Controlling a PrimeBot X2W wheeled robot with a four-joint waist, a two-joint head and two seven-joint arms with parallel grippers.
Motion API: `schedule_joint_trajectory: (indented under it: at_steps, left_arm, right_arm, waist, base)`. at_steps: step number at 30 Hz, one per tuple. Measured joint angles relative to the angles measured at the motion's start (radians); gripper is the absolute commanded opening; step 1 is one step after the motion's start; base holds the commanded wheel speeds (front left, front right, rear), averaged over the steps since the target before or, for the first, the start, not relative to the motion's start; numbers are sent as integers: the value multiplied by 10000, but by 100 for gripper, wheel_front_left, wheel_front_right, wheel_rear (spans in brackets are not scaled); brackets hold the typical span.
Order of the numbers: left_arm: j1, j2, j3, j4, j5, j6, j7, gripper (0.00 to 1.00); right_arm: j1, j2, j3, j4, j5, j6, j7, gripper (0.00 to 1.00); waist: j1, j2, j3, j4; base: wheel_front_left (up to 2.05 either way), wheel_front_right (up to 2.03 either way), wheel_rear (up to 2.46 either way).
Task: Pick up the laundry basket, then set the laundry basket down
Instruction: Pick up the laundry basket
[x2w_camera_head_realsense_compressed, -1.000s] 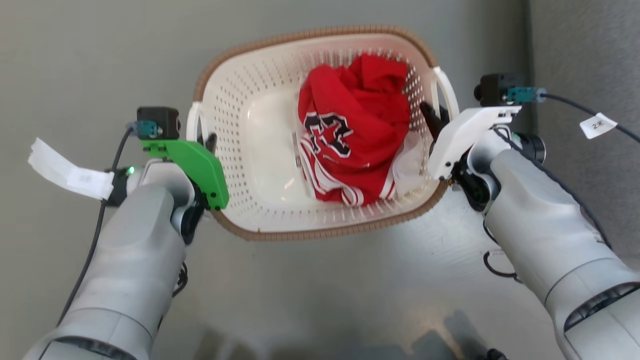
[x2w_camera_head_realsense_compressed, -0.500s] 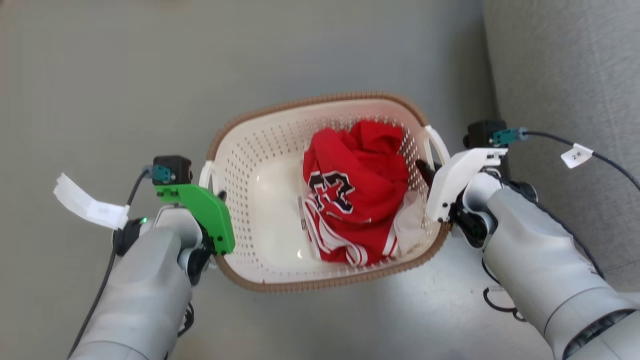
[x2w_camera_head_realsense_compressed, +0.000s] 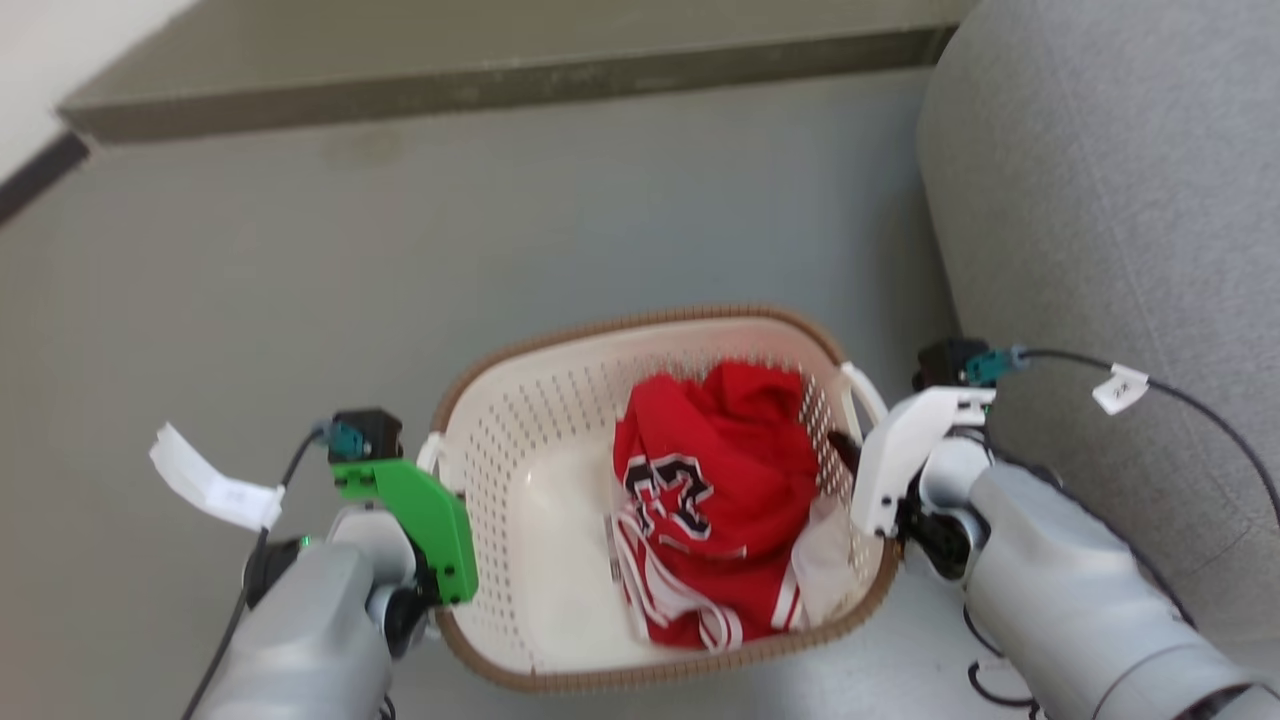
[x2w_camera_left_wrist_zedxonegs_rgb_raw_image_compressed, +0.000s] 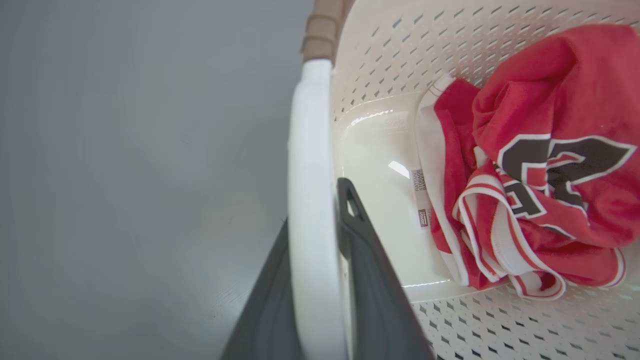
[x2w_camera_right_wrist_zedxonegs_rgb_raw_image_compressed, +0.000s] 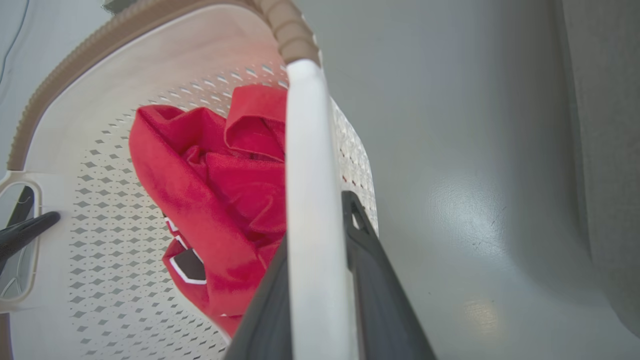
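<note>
In the head view both pale forearms reach forward from the bottom corners, angled inward toward each other, with the laundry basket (x2w_camera_head_realsense_compressed: 520, 430) between them over the grey floor (x2w_camera_head_realsense_compressed: 500, 220), just beside a grey sofa (x2w_camera_head_realsense_compressed: 1100, 200); I cannot tell whether its base touches the floor. The left gripper (x2w_camera_head_realsense_compressed: 432, 468) sits under its green mount at the basket's left end, and the right gripper (x2w_camera_head_realsense_compressed: 850, 452) under its white mount at the right end. A crumpled red jersey (x2w_camera_head_realsense_compressed: 720, 480) lies in the basket's right half. In the left wrist view, two dark fingers (x2w_camera_left_wrist_zedxonegs_rgb_raw_image_compressed: 370, 280) are closed narrowly on the white left handle (x2w_camera_left_wrist_zedxonegs_rgb_raw_image_compressed: 310, 150), one on each side. In the right wrist view, the fingers (x2w_camera_right_wrist_zedxonegs_rgb_raw_image_compressed: 380, 290) likewise clamp the white right handle (x2w_camera_right_wrist_zedxonegs_rgb_raw_image_compressed: 307, 150), pinched close around it.
</note>
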Motion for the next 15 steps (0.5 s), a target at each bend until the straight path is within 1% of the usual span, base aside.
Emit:
schedule_joint_trajectory:
  at_steps: [9, 15]
  left_arm:
    - [862, -2, -226, 125, -284, 0, 240, 0]
    - [993, 4, -316, 127, -495, 0, 449, 0]
  right_arm:
    - [877, 8, 401, -2, 405, -2, 366, 0]
    - [1038, 10, 573, -13, 518, -4, 539, 0]
  waist:
    - [0, 0, -1152, -29]
    - [0, 0, -1855, -51]
  base:
    - [0, 0, 0]
    - [0, 0, 0]
